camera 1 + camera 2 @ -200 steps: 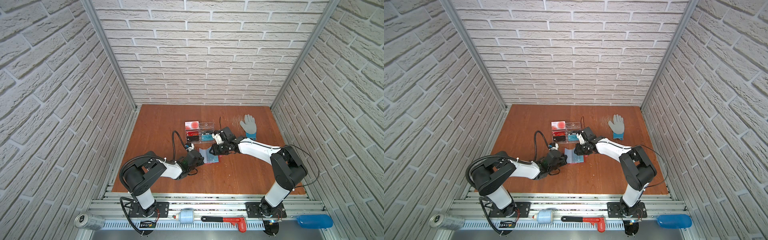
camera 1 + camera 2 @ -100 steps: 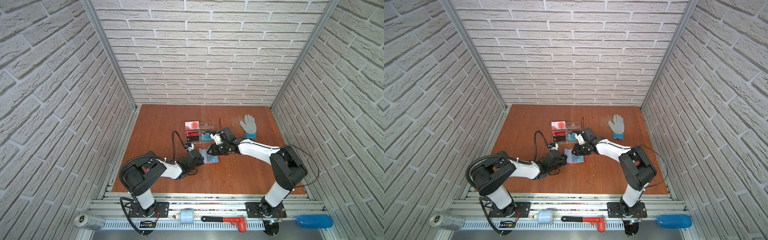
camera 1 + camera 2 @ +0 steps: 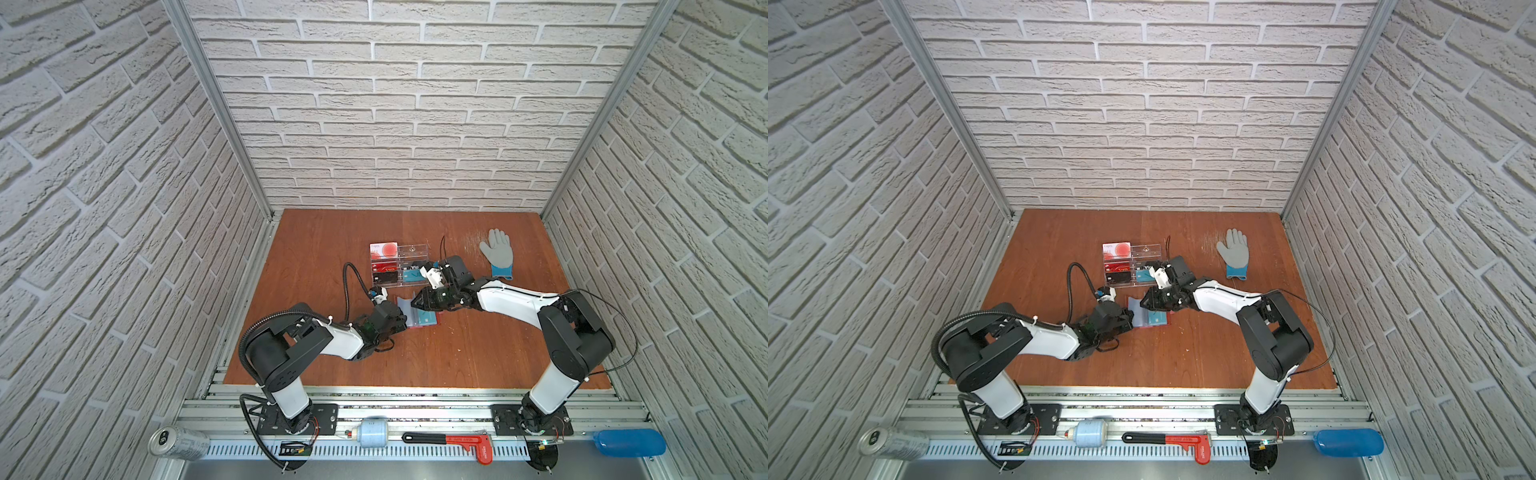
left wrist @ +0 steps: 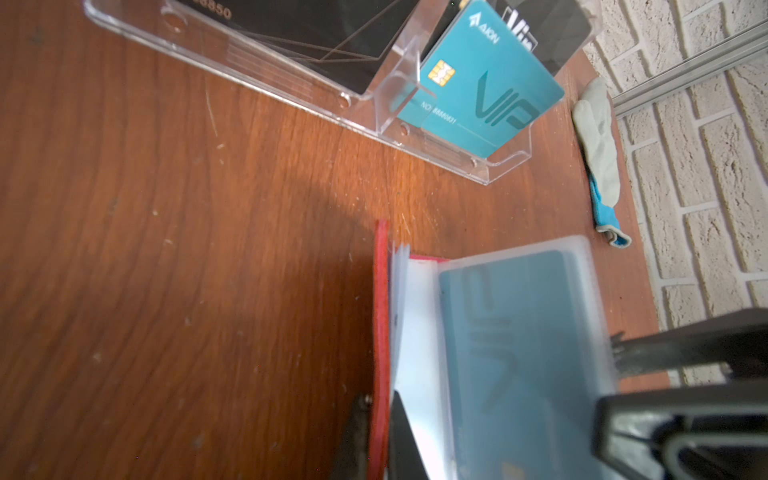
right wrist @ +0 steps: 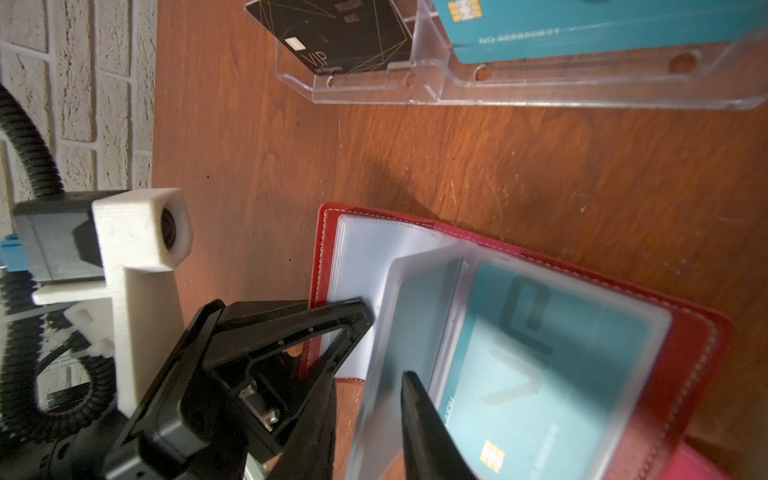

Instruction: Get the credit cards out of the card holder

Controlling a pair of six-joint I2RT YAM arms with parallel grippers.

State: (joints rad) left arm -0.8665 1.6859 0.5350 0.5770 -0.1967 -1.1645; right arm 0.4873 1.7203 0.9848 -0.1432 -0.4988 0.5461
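On the brown wooden table (image 3: 332,257) between white brick walls, the right gripper (image 3: 414,306) has edged toward the left gripper (image 3: 401,321) and narrowed slightly. Its jaws are partly apart astride a lifted clear sleeve (image 5: 415,299), so a pull looks near. The left gripper is clamped on the red card holder (image 3: 422,326), and the teal credit cards (image 5: 540,353) sit sleeved just under the right gripper.

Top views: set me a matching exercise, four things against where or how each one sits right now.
1. card holder
2. work glove
3. acrylic card stand
4. pipe wrench

a. on the front rail, off the table
b. flat, far right of the table
c. lying open, mid-table
d. transparent, standing behind the middle

Pairs: 1-c, 2-b, 3-d, 4-a.
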